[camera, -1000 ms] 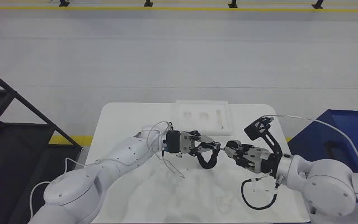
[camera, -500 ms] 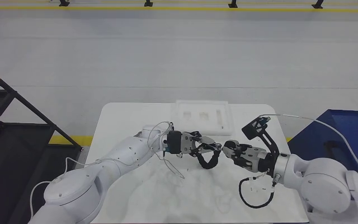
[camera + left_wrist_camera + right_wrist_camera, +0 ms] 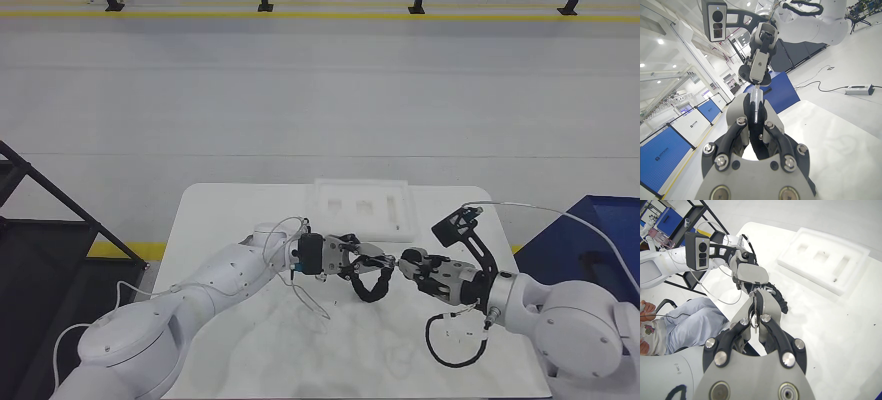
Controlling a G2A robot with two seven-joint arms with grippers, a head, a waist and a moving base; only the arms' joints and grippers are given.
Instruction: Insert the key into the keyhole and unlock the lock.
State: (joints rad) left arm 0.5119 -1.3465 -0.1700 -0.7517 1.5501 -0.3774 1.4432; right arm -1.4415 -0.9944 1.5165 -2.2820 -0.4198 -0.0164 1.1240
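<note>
My left fingers (image 3: 734,111) are pinching narrowly around the shiny chrome cylinder lock with a black cable loop (image 3: 756,98). They are holding it above the white tabletop (image 3: 230,215), its keyhole end pointing at the other arm. My right fingers (image 3: 770,303) are clamping just as narrowly on a small silver metal key on a wire ring (image 3: 754,315). The key's blade is touching the end face of the cylinder, but I cannot tell how deep it is sitting in the keyhole.

In the top view the two sets of fingers are meeting tip to tip just below the centre of the frame. The left arm is coming in from the lower left and the right arm from the lower right. The black loop is hanging under the lock between them. A white foam tray with three rectangular pockets (image 3: 362,184) is sitting at the far edge of the tabletop, just above the centre of the frame and apart from both arms. A dark blue box (image 3: 600,228) is standing beside the tabletop at the right edge of the frame.
</note>
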